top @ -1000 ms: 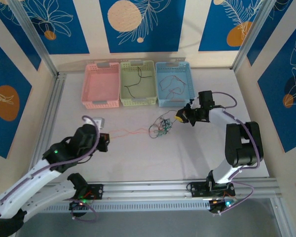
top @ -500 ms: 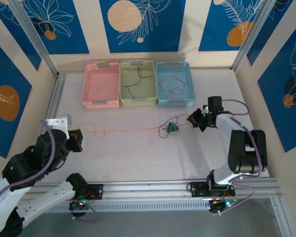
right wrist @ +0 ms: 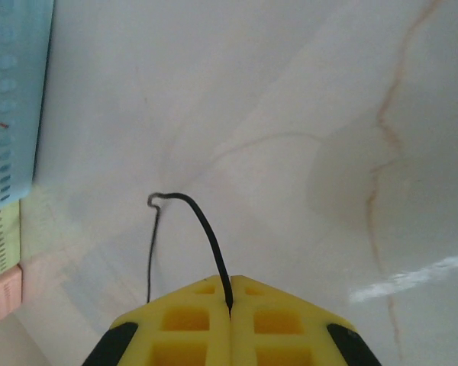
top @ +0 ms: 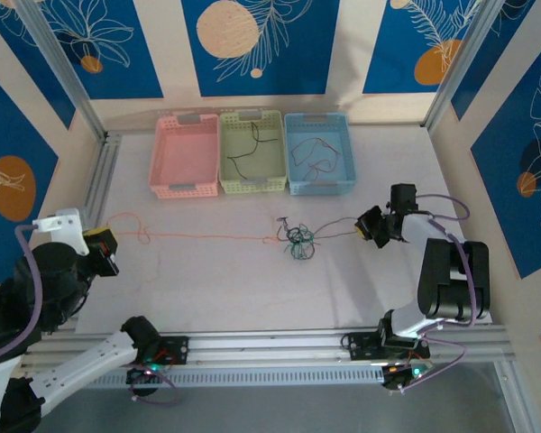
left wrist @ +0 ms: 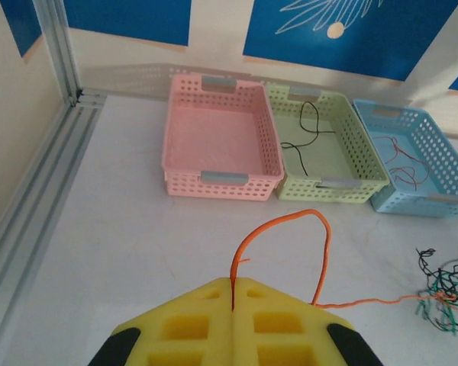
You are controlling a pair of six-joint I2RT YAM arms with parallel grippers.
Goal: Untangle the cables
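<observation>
At the near left of the table (top: 216,289), the left gripper (top: 100,250) is found at about 9 o'clock from the knot (top: 299,242). In the left wrist view its yellow pads are pressed together on the end of an orange wire (left wrist: 294,217). From the pads the orange wire is stretched in a long thin line across the table toward 3 o'clock. Its other end is lost in the knot.

At about 3 o'clock from the knot, the right gripper (top: 372,227) is seen. Its yellow pads are closed tight on a black wire (right wrist: 208,229), shown in the right wrist view. That wire is led back toward 9 o'clock, into the knot.

The knot is found near the middle of the table, between the two grippers. It is a small bunch of green and black strands, and it is not yet pulled open.

Farther back, three baskets are set side by side. The pink basket (top: 185,189) is at 10 o'clock from the knot, and no wire is seen in it. The green basket (top: 251,186) is at 11 o'clock, and a loose black strand (top: 248,153) is laid in it. The blue basket (top: 320,188) is at 12 o'clock, and red strands (top: 317,161) are laid in it.

So the job is judged to be partly done. Some strands are sorted, one orange wire is nearly drawn out, and the knot is left to be opened.
</observation>
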